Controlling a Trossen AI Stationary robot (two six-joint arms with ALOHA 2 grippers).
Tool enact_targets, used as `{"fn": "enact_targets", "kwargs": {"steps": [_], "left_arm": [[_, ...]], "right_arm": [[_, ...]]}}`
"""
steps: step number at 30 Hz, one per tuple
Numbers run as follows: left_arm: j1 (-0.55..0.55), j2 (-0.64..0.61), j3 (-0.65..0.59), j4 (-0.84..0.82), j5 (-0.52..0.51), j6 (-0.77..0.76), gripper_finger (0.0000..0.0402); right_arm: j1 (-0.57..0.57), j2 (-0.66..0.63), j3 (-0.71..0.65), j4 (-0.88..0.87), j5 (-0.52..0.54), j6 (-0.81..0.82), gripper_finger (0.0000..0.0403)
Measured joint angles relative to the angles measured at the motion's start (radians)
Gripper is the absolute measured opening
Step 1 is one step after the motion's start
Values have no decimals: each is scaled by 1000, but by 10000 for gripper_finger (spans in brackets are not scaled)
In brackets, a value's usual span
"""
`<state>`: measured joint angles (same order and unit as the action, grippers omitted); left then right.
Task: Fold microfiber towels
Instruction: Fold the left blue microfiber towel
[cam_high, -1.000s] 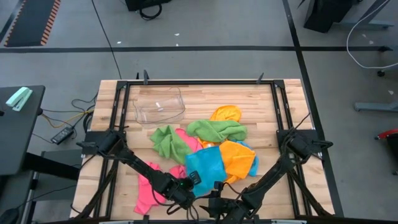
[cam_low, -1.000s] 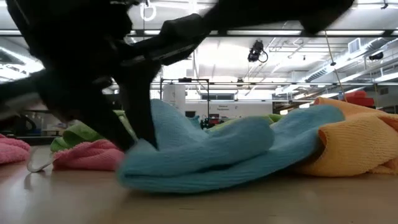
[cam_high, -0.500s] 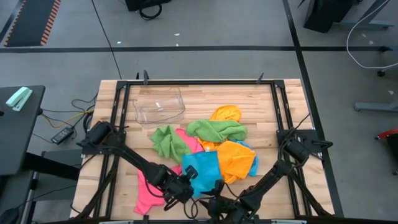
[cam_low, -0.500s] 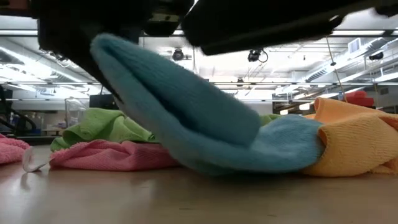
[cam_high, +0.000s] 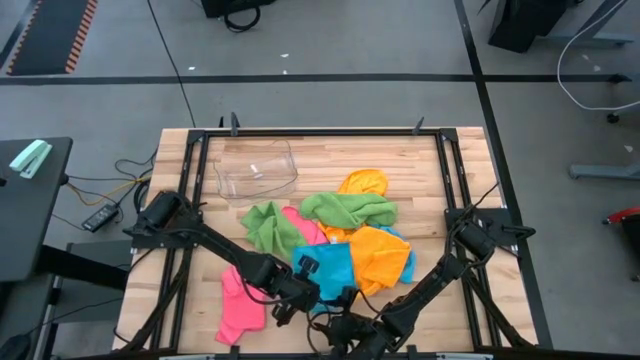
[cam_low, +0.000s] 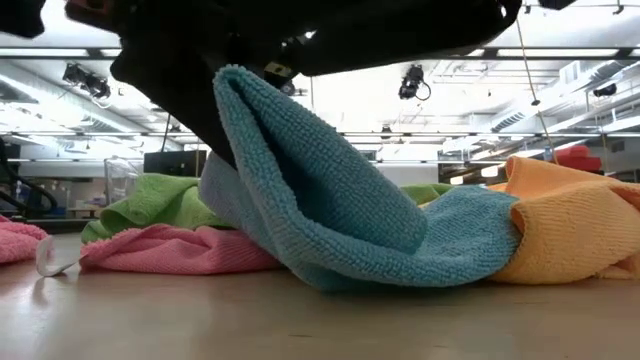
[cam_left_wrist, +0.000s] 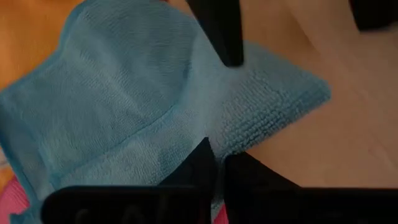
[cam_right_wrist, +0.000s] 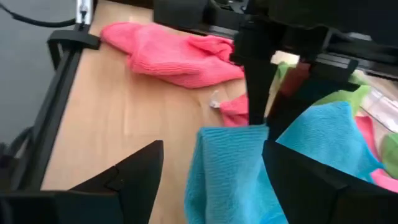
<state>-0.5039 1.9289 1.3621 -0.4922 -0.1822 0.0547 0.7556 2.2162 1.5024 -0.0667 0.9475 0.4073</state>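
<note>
A light wooden table (cam_high: 330, 160) edged by a black metal frame (cam_high: 190, 180). On it, a clear plastic tub (cam_high: 256, 170) near the far left, a heap of towels mid-table in green (cam_high: 345, 208), orange (cam_high: 380, 255), sky blue (cam_high: 332, 268) and pink, and another pink towel (cam_high: 238, 310) near the front left

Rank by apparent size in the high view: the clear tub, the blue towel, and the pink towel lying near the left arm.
1. clear tub: largest outline.
2. and 3. pink towel and blue towel: too close to rank; the left gripper and arm cover part of both.
</note>
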Motion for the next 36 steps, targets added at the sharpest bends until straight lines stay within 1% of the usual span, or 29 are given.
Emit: {"fn": "enact_targets", "kwargs": {"steps": [3, 10, 14, 17, 19, 22, 24, 27, 30, 32, 36], "left_arm": [[9, -7, 0, 6, 1, -54, 40], [16, -14, 0, 53, 4, -155, 15], [18, -14, 0, 75, 3, -182, 20], [20, -14, 0, 74, 4, -179, 34], [18, -14, 0, 50, 19, -143, 36], [0, -15, 0, -4, 54, -83, 26], [-16, -15, 0, -33, 75, -27, 18], [-41, -15, 0, -54, 89, 46, 14], [-65, -15, 0, -67, 92, 101, 27], [-75, -15, 0, -71, 91, 120, 40], [-79, -16, 0, -78, 91, 114, 50]], "right_arm": [[-9, 0, 0, -5, 0, 19, 289], [-25, 0, -1, -8, 0, 67, 290], [-28, 0, -1, -36, 13, 136, 290], [-24, 0, -1, -92, 16, 158, 290], [-13, -20, -2, -178, 13, 168, 290], [7, -79, -2, -287, 1, 225, 290], [12, -115, -4, -326, -16, 251, 290], [-8, -139, -29, -328, -56, 235, 287], [-42, -131, -49, -316, -68, 219, 281], [-75, -119, -68, -252, -93, 186, 279], [-145, -103, -122, -50, -210, 60, 278]]}}
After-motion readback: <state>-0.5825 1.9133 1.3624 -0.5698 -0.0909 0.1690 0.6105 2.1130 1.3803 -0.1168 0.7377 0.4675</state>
